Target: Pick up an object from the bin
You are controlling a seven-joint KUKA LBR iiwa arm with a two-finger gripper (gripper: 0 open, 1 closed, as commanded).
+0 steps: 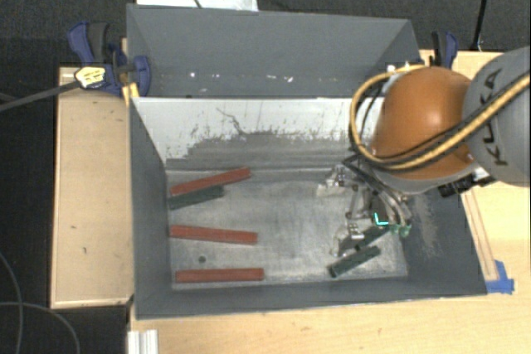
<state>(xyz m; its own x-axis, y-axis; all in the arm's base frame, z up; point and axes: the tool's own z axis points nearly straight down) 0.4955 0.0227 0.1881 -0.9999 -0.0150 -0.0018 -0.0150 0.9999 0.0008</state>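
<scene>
Surface: grey metal bin (274,54) with sloped walls and a flat, scuffed floor; dark ground lies around it.
Bin floor: dark scratches and rub marks along the foot of the far wall; the middle of the floor is bare metal.
Arm: reaches in over the right edge of the bin, its wrist under a rounded orange cover (419,120) with yellow-and-black cables (365,99) looped about it.
Gripper: the gripper (365,235) is low over the right part of the floor, nearer the near edge than the far wall.
Gripper opening: cannot tell from this view.
Thing under the gripper: the right green strip (355,259), a dark green flat stick, lies slanted on the floor by the near-right corner, its right end up at the tip of the gripper; whether they touch cannot be made out.
Left side, far: the far red-brown strip (211,179) lies slightly slanted, with the left green strip (197,196) right against its near side.
Left side, middle: the middle red-brown strip (213,235) lies flat, well apart from the pair above it.
Left side, near: the near red-brown strip (220,274) lies along the near edge, towards the near-left corner.
Spacing: the three red-brown strips run roughly parallel, none touching another, all well apart from the gripper.
</scene>
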